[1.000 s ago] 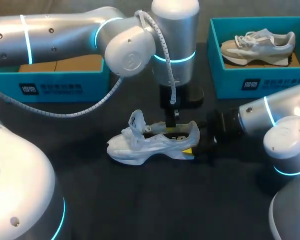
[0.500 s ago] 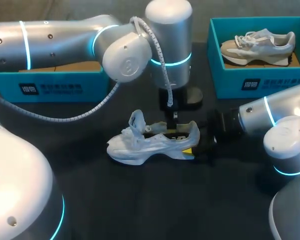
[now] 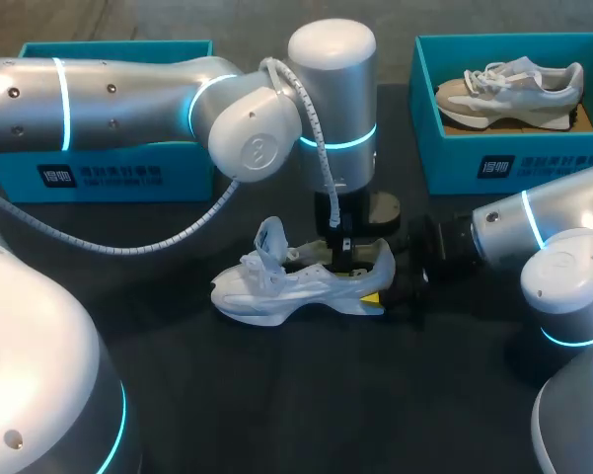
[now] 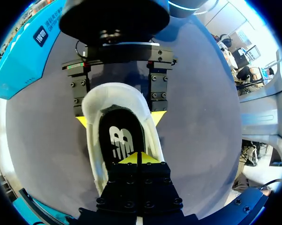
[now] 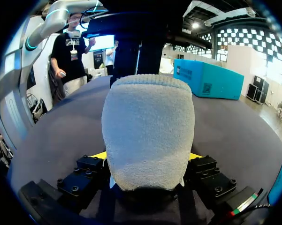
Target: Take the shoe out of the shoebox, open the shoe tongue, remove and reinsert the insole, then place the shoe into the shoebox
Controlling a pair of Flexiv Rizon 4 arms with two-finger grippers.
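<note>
shoe (image 3: pixel 276 288): white, upright | insole (image 4: pixel 118 140): black, inside it | shoebox (image 3: pixel 118 176): teal, behind

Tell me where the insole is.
Left wrist view: the insole lies inside the shoe at table centre, under the left gripper; the right gripper clamps the heel.

Materials: shoe (image 3: pixel 276 286), white knit cloth, heel rough like terry; insole (image 4: pixel 118 140), matt black; left arm (image 3: pixel 128 94) and right arm (image 3: pixel 543 227), smooth silver shells, soft sheen; table (image 3: pixel 306 395), dark, matt; 11 o'clock box (image 3: pixel 109 173) and 1 o'clock box (image 3: pixel 493 163), matt teal card.
</note>
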